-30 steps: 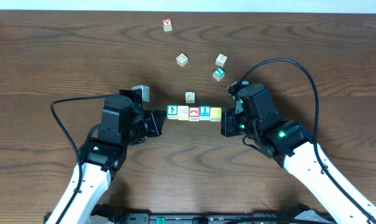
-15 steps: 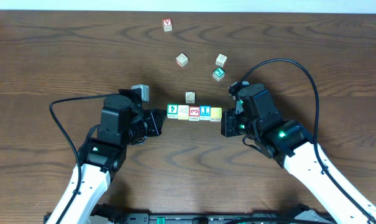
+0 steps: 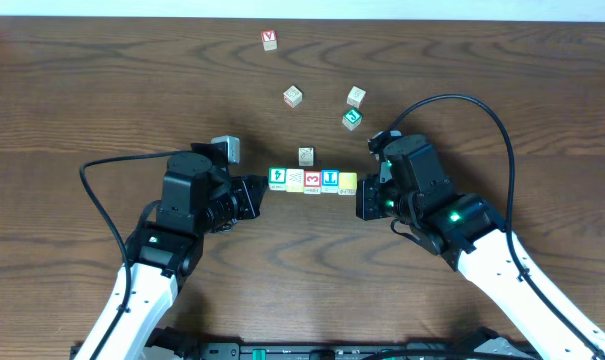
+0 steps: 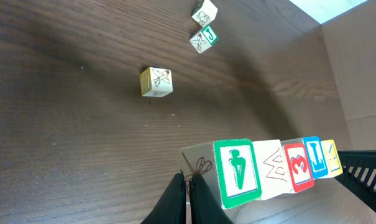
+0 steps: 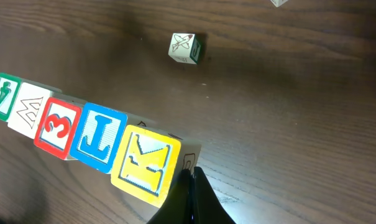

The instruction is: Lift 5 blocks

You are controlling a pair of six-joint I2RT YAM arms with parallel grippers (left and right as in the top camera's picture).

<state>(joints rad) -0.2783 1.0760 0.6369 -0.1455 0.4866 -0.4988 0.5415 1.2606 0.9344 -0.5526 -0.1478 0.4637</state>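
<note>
Five blocks form one straight row: green [image 3: 278,179], cream [image 3: 295,180], red "3" [image 3: 312,181], blue [image 3: 329,181] and yellow [image 3: 347,183]. My left gripper [image 3: 262,190] is shut, its tips [image 4: 189,180] pressed against the outer face of the green block [image 4: 236,172]. My right gripper [image 3: 360,195] is also shut, its tips [image 5: 191,174] against the side of the yellow block [image 5: 145,163]. The row is clamped end to end between them. In both wrist views it seems to hang well above the wood.
Loose cubes lie behind the row: one just beyond it [image 3: 306,156], a green "J" cube [image 3: 352,119], two pale ones [image 3: 293,96] [image 3: 356,96], and the red "V" cube [image 3: 270,40] far back. Cables arc from both arms.
</note>
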